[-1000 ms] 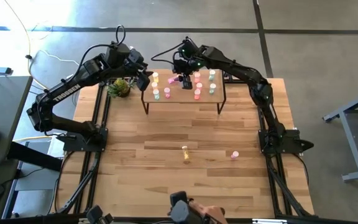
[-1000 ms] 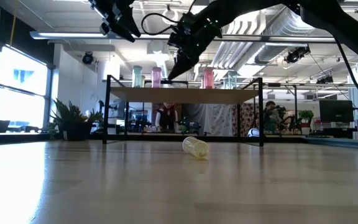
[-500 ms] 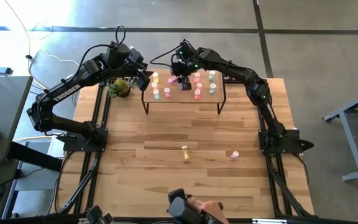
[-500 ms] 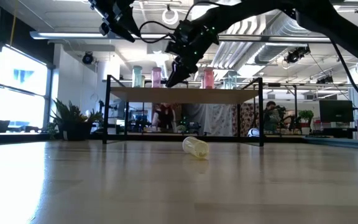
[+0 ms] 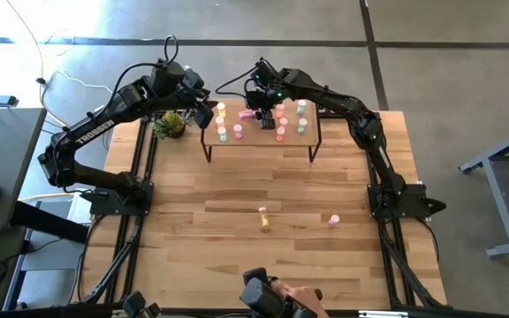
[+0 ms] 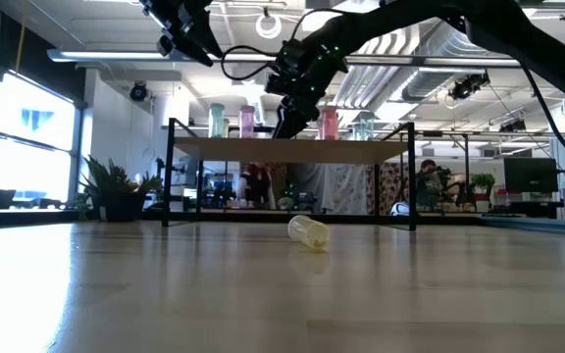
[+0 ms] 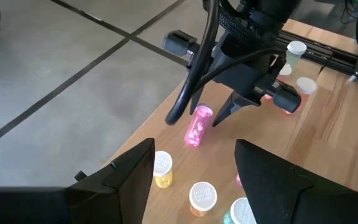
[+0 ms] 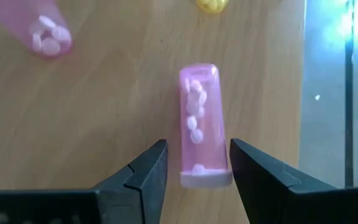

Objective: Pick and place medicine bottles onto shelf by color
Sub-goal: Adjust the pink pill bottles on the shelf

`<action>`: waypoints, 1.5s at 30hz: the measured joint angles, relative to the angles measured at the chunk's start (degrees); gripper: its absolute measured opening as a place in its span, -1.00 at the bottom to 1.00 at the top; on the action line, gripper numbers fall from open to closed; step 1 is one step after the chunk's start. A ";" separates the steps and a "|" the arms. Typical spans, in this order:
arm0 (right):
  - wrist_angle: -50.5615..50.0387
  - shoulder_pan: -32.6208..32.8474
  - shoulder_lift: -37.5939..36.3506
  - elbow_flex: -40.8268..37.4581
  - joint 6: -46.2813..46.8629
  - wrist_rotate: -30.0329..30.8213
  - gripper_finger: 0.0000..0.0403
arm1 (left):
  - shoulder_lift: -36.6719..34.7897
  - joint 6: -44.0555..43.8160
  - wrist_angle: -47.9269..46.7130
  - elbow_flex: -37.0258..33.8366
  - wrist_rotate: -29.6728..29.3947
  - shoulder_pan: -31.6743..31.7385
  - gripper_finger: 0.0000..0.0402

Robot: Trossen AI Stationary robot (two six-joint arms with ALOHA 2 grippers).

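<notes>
The right gripper (image 8: 193, 177), jaws spread and empty, straddles a toppled pink pill bottle (image 8: 199, 121) on the wood-topped, black-legged shelf (image 5: 259, 141). A skewed closure risks rolling it into upright neighbours. The left gripper (image 7: 194, 171) waits open nearby.

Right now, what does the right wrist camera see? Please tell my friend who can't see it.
A pink medicine bottle full of small pills lies on its side on the shelf's light wood top, its pale cap between the right gripper's two open dark fingers. Parts of another pink bottle and a yellow one show at the edge.

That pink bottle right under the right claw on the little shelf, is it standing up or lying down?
Lying down. The pink bottle lies on its side on the shelf, cap end toward the open right gripper; the left wrist view agrees.
</notes>
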 joint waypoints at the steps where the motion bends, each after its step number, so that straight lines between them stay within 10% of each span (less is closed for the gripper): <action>1: -0.45 -0.02 0.00 0.00 0.00 0.00 -0.18 | 0.00 0.00 0.02 0.00 0.00 0.00 0.05; 45: -8.83 2.70 -2.67 8.57 6.58 7.35 -0.47 | 0.00 -2.77 -0.86 0.00 4.61 0.00 0.05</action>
